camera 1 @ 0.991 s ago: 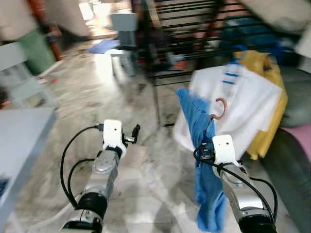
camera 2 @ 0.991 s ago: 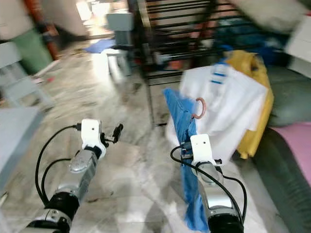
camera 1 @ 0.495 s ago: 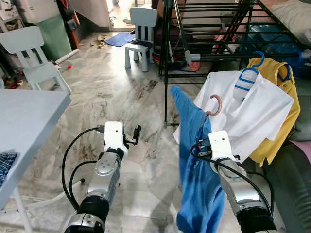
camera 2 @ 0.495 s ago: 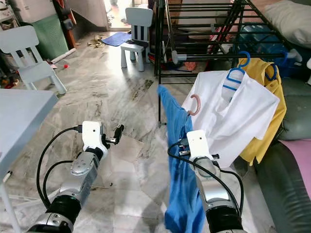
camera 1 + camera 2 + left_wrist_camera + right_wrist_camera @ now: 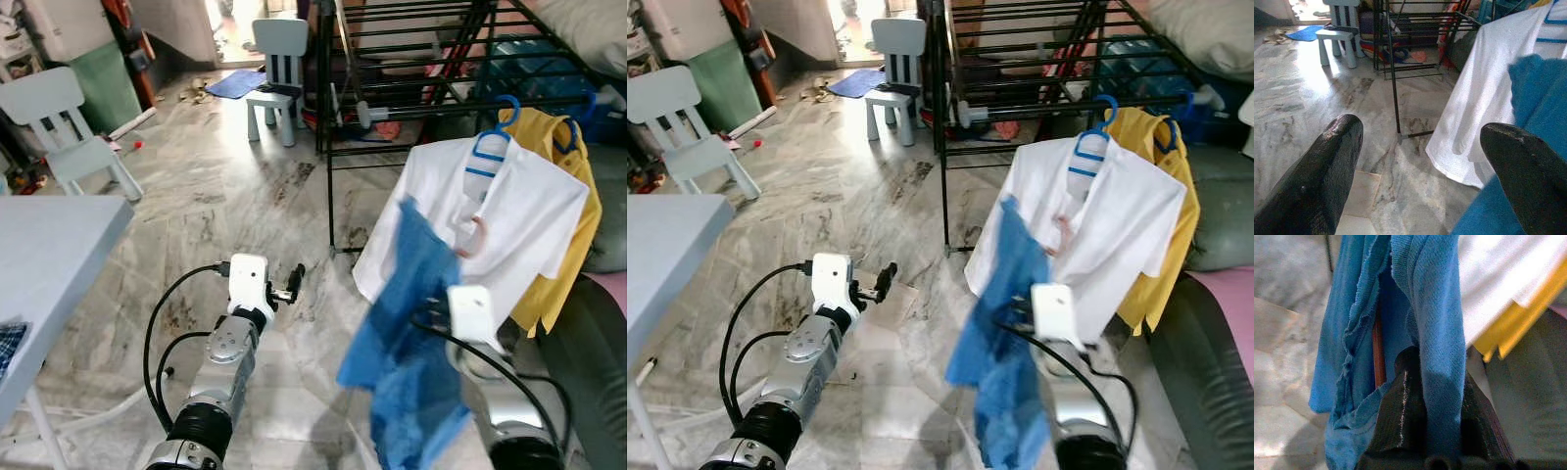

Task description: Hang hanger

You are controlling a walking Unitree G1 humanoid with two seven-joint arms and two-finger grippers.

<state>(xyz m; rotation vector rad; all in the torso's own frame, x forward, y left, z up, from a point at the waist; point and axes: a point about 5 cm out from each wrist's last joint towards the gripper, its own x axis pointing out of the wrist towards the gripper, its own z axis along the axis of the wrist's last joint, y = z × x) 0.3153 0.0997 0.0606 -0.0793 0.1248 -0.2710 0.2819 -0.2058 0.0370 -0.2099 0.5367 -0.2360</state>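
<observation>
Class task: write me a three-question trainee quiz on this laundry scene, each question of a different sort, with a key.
1. True or false: the left gripper is open.
2. The right gripper holds a hanger with a garment of which colour? A white, B blue, C yellow.
3. Fill in: the white shirt hangs on a ____ hanger.

Key: 1 true; 2 B, the blue garment; 3 blue.

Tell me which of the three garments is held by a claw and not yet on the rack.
The blue one, on a pink hanger in the right claw; the white shirt and yellow one already hang from blue hangers.
</observation>
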